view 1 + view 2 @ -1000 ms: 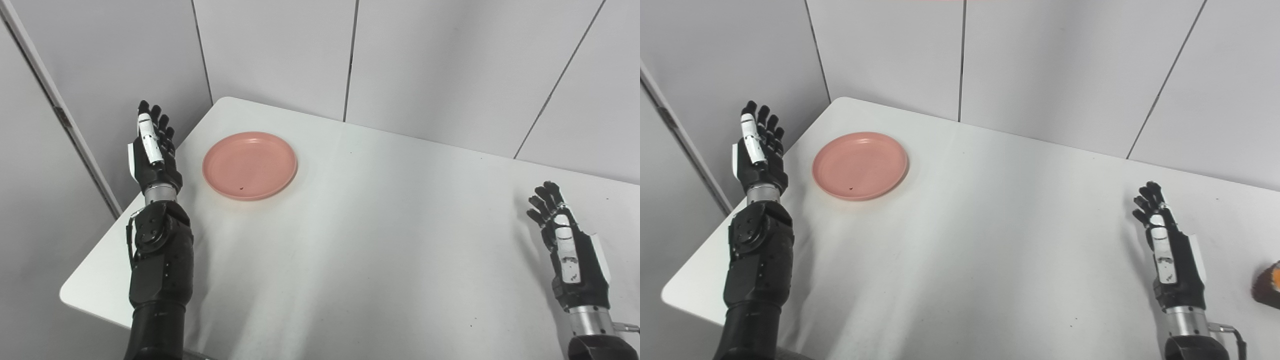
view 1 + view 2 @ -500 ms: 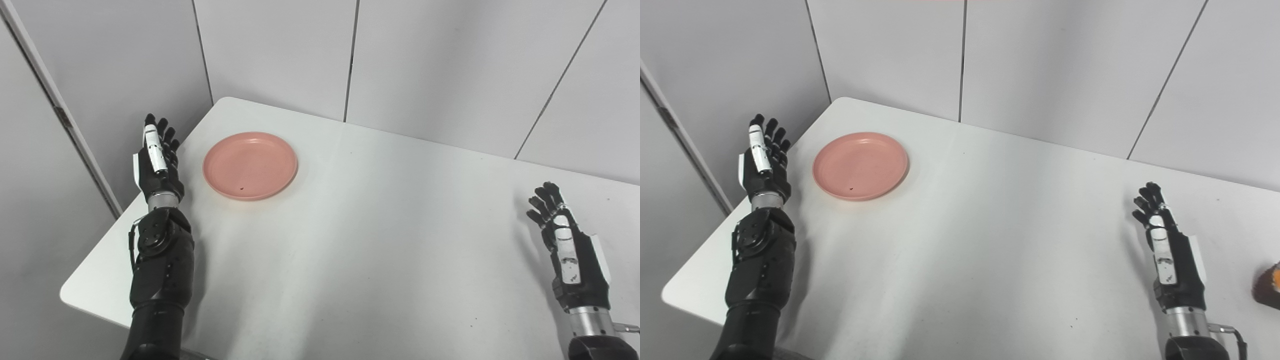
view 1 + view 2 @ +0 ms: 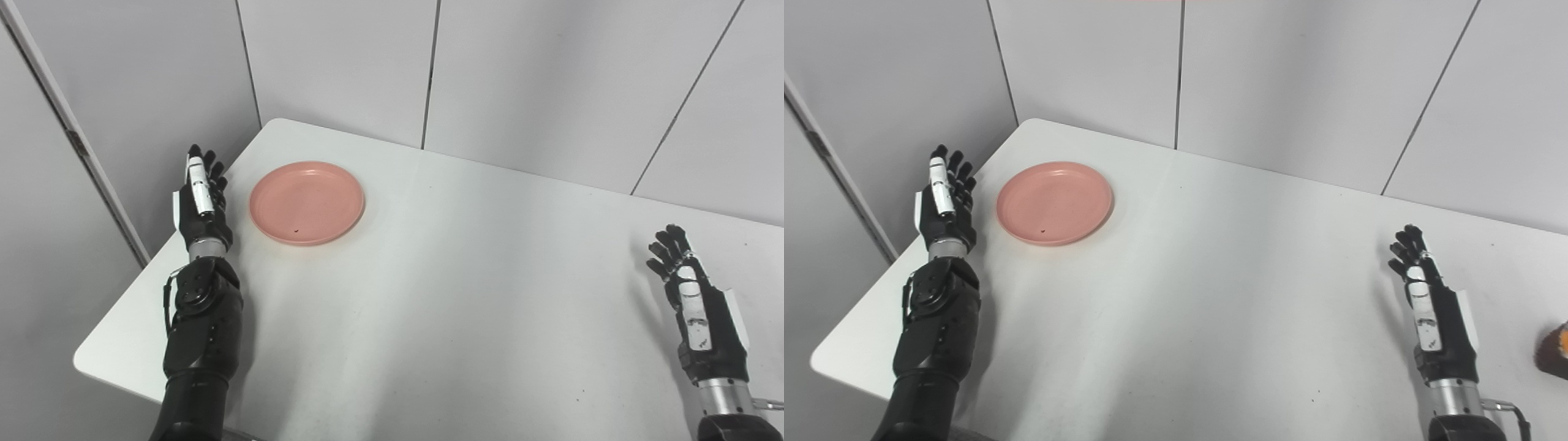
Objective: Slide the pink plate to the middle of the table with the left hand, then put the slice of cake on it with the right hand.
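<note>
Evidently nothing is finished yet: the round pink plastic plate [image 3: 306, 203] is sitting near the far left corner of the white desk [image 3: 465, 294], untouched. Just left of the plate, the left robot hand [image 3: 202, 199] is hovering open-fingered; the right robot hand [image 3: 1430, 312] is waiting open, well right of the plate, beside the brown cake slice [image 3: 1554, 352].

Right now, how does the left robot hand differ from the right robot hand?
The left robot hand stands at the table's left edge beside the pink plate; the right robot hand is at the right side, nowhere near the plate. Both are open, fingers up, holding nothing.
</note>
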Controlling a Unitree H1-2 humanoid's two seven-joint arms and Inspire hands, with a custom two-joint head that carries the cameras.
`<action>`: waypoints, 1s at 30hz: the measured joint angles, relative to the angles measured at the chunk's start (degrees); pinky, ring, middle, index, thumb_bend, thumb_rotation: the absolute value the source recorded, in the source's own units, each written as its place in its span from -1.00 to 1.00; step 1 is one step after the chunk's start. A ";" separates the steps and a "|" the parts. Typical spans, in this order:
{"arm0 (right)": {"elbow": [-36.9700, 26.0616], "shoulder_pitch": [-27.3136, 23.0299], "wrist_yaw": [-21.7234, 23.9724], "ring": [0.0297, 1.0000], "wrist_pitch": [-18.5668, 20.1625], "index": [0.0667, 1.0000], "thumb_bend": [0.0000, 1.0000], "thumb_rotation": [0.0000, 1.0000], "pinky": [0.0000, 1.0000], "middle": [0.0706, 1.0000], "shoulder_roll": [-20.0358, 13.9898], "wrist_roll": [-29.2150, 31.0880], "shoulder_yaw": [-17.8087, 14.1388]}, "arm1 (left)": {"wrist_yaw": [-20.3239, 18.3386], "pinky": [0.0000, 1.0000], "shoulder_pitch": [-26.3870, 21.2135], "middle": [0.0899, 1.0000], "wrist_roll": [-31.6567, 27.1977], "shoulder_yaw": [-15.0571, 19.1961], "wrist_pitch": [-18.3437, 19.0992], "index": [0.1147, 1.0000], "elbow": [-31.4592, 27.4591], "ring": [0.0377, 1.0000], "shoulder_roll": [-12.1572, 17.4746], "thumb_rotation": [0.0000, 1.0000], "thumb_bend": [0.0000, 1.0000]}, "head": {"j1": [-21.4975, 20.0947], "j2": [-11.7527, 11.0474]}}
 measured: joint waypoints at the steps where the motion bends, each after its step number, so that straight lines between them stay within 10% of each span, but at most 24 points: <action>1: -0.13 0.08 0.00 0.83 0.00 0.87 -0.31 1.00 0.83 0.86 0.00 -0.04 0.00 | 0.00 0.98 0.05 0.90 0.12 -0.24 0.16 0.91 -0.58 0.91 -0.18 1.00 -0.18 | 0.00 0.00; 30: -2.25 1.54 -0.87 0.84 1.23 0.89 -0.32 1.00 0.84 0.87 0.31 -0.64 -0.13 | 0.23 0.95 0.26 0.92 1.49 -2.79 4.12 0.93 -0.28 0.93 -1.38 1.00 -0.18 | -0.97 0.79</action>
